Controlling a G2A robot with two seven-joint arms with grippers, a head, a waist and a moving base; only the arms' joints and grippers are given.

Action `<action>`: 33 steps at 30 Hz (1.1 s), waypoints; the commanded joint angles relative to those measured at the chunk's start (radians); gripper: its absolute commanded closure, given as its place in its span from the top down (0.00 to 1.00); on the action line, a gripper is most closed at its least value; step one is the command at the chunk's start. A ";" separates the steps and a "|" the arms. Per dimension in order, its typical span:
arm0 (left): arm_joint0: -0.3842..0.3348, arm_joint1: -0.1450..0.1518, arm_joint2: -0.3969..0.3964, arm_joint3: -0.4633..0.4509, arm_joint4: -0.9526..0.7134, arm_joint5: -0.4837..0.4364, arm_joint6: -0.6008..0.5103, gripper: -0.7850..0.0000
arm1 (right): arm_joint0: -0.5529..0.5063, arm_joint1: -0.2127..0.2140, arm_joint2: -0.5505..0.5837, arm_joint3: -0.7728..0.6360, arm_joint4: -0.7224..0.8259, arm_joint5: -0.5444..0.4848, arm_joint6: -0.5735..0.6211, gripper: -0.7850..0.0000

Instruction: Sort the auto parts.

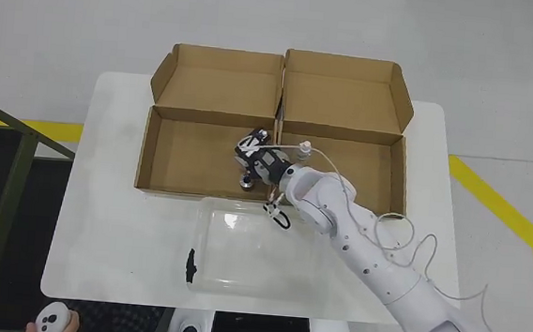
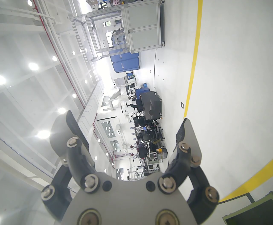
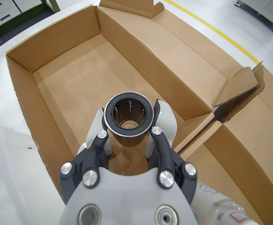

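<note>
My right gripper (image 3: pixel 129 116) is shut on a black cylindrical bearing sleeve (image 3: pixel 129 119) with a hollow bore, holding it upright above the floor of the left cardboard box (image 3: pixel 70 85). In the top view the right gripper (image 1: pixel 257 161) hangs over the right end of the left cardboard box (image 1: pixel 183 155), near the wall shared with the right cardboard box (image 1: pixel 374 170). A small black part (image 1: pixel 190 265) lies on the left edge of the clear plastic tray (image 1: pixel 220 221) at the front. My left gripper (image 2: pixel 128 125) stands open, pointed away from the table at the room, with nothing between its fingers.
Both boxes have their lids folded back toward the far side of the white table (image 1: pixel 103 210). A ring-shaped black piece (image 1: pixel 281 220) hangs by the right arm over the tray's rim. A hand holds a white controller (image 1: pixel 52 321) at the near left corner.
</note>
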 commanded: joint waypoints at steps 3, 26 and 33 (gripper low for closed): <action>0.000 0.000 0.000 0.000 0.000 0.000 0.000 1.00 | -0.004 -0.004 0.002 -0.012 -0.013 -0.004 0.010 0.34; 0.000 0.000 0.000 0.000 0.000 0.000 0.000 1.00 | -0.034 -0.019 0.033 -0.038 -0.071 -0.028 0.052 0.50; 0.000 0.000 0.000 0.000 0.000 0.000 0.000 1.00 | -0.062 -0.016 0.057 -0.111 -0.099 -0.038 0.044 0.60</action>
